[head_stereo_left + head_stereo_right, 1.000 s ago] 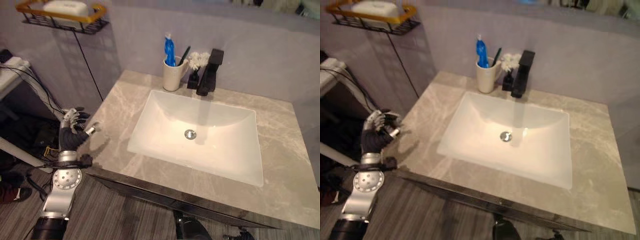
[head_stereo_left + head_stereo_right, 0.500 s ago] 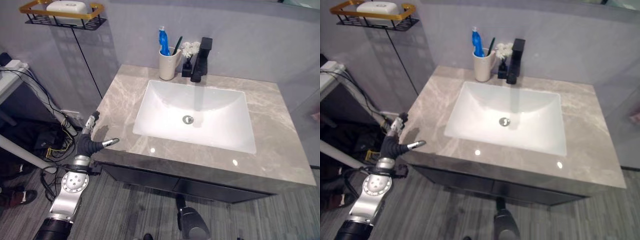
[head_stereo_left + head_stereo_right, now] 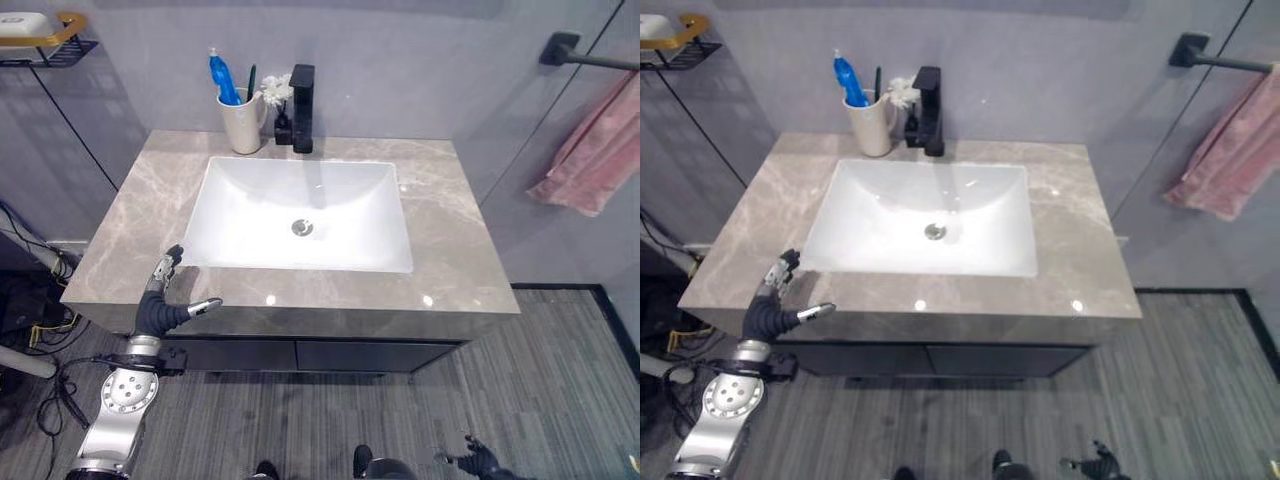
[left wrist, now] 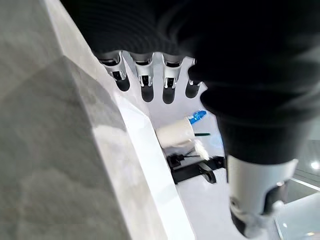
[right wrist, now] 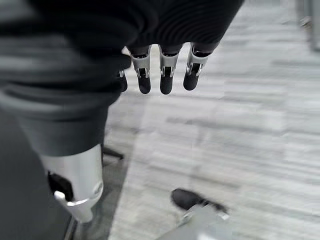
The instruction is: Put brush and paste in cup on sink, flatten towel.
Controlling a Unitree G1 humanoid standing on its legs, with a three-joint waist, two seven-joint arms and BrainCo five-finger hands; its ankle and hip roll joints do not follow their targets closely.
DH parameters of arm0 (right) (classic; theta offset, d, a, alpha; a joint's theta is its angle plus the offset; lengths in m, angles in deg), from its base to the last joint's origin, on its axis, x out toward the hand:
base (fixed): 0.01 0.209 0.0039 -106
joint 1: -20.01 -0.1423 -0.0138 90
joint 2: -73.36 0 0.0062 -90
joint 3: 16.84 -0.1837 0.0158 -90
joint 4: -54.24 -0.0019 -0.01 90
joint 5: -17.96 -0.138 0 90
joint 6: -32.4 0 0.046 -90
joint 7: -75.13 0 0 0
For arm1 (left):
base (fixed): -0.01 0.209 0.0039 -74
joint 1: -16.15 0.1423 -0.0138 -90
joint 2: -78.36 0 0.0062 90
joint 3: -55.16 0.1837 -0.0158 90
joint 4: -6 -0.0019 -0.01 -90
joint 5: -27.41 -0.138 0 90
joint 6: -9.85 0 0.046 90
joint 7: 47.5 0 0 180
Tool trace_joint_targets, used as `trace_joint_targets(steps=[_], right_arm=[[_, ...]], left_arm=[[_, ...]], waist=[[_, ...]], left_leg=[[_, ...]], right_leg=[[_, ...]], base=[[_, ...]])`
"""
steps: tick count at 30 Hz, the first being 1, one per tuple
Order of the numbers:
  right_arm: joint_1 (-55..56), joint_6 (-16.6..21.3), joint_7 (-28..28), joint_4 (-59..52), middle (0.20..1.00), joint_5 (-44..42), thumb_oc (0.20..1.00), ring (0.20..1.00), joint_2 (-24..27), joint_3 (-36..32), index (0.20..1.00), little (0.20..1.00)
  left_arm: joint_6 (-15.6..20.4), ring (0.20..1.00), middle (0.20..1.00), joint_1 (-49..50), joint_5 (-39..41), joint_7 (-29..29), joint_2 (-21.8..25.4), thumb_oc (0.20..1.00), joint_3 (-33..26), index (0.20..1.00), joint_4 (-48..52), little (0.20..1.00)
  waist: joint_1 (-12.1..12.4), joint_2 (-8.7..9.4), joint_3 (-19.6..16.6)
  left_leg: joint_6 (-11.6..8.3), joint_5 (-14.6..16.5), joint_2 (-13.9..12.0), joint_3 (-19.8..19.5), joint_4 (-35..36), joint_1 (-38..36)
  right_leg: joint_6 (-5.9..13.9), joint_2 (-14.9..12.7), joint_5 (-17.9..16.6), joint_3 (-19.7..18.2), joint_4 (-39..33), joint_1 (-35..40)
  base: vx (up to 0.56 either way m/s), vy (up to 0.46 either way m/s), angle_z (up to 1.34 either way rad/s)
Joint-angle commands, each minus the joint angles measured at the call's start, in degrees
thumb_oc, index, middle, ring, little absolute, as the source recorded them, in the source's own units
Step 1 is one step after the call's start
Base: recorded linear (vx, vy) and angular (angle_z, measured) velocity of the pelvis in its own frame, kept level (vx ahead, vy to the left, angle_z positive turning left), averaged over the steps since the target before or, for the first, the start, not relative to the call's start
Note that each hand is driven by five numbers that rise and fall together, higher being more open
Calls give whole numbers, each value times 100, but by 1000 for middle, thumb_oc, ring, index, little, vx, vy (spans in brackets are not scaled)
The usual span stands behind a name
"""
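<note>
Looking down through the left eye view, I see the cup (image 3: 240, 118) at upper left already holding the blue paste (image 3: 222, 78) and dark brush (image 3: 251, 80), so the pink towel (image 3: 592, 150) at far right remains. My left hand (image 3: 165, 300) hovers empty, fingers spread, at the counter (image 3: 450, 250) front. Right wrist view: my right hand (image 5: 160, 70) hangs relaxed, fingers straight, over the floor (image 5: 240, 125), idle.
</note>
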State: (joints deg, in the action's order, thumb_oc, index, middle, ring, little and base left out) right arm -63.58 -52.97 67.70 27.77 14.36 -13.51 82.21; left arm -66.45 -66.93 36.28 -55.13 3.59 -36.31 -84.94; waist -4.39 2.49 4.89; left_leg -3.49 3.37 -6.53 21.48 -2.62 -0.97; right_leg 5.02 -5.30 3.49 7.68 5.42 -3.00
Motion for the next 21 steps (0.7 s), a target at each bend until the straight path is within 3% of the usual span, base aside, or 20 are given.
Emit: trace_joint_targets(steps=[1, 9, 13, 14, 15, 16, 18, 19, 21], right_arm=[[-142, 104, -107, 150, 1000, -19, 1000, 1000, 69, -16, 1000, 1000], [16, 254, -172, -150, 1000, -203, 1000, 1000, 205, -51, 1000, 1000], [-41, 296, -246, -128, 1000, -213, 1000, 1000, 290, -44, 1000, 1000], [-131, 315, -293, -152, 1000, -211, 1000, 1000, 362, 0, 1000, 1000], [-258, 378, -324, -218, 1000, -235, 1000, 1000, 429, 61, 1000, 1000], [-262, 378, -324, -218, 1000, -235, 1000, 1000, 428, 59, 1000, 1000], [-376, 421, -319, -294, 1000, -222, 1000, 1000, 481, 148, 1000, 1000], [-457, 489, -318, -368, 1000, -279, 1000, 1000, 499, 173, 1000, 1000], [-466, 510, -341, -387, 1000, -325, 1000, 1000, 501, 160, 1000, 1000]], left_arm=[[241, 1000, 1000, -14, 104, 28, 116, 1000, -108, 1000, 337, 1000], [187, 1000, 1000, -188, 83, -26, -165, 1000, 217, 1000, -90, 1000], [177, 1000, 1000, -233, 95, 39, -261, 1000, 499, 1000, -306, 1000], [206, 1000, 1000, -223, 208, 69, -308, 1000, 592, 1000, -315, 1000], [231, 1000, 1000, -221, 394, 161, -408, 1000, 766, 1000, -364, 1000], [233, 1000, 1000, -227, 395, 162, -407, 1000, 766, 1000, -368, 1000], [252, 1000, 1000, -138, 537, 333, -453, 1000, 940, 1000, -432, 1000], [258, 1000, 1000, -153, 672, 503, -509, 1000, 1159, 1000, -584, 1000], [251, 1000, 1000, -147, 701, 538, -508, 1000, 1237, 1000, -646, 1000]], waist=[[-122, 121, -88], [-224, 80, -21], [-234, 61, 31], [-153, 89, 93], [-38, 117, 147], [-41, 121, 136], [98, 155, 149], [212, 156, 168], [221, 140, 148]], left_leg=[[236, -35, 515, -191, 28, 290], [51, -238, 303, -296, -93, 388], [-1, -249, 340, -684, -186, 508], [4, -139, 456, -1139, -381, 575], [1, -1, 676, -1844, -572, 699], [1, -19, 680, -1845, -569, 722], [37, 151, 933, -2630, -840, 797], [16, 77, 1107, -3251, -1099, 906], [26, 89, 1117, -3371, -1051, 861]], right_leg=[[260, -35, -222, -13, -211, -17], [88, 225, -345, -272, -568, 83], [41, 303, -435, -470, -696, 45], [19, 328, -467, -628, -702, 23], [-2, 379, -522, -872, -688, -56], [-2, 374, -534, -871, -690, -78], [-12, 472, -595, -1209, -667, -158], [28, 525, -654, -1477, -654, -179], [49, 544, -667, -1560, -661, -161]], base=[[-27, -118, -12], [-40, -142, -18], [-37, -77, -14], [-74, -68, -38], [-67, -46, -67], [-48, -33, -110], [-7, 3, -111], [14, 47, -93], [20, 55, -91]])
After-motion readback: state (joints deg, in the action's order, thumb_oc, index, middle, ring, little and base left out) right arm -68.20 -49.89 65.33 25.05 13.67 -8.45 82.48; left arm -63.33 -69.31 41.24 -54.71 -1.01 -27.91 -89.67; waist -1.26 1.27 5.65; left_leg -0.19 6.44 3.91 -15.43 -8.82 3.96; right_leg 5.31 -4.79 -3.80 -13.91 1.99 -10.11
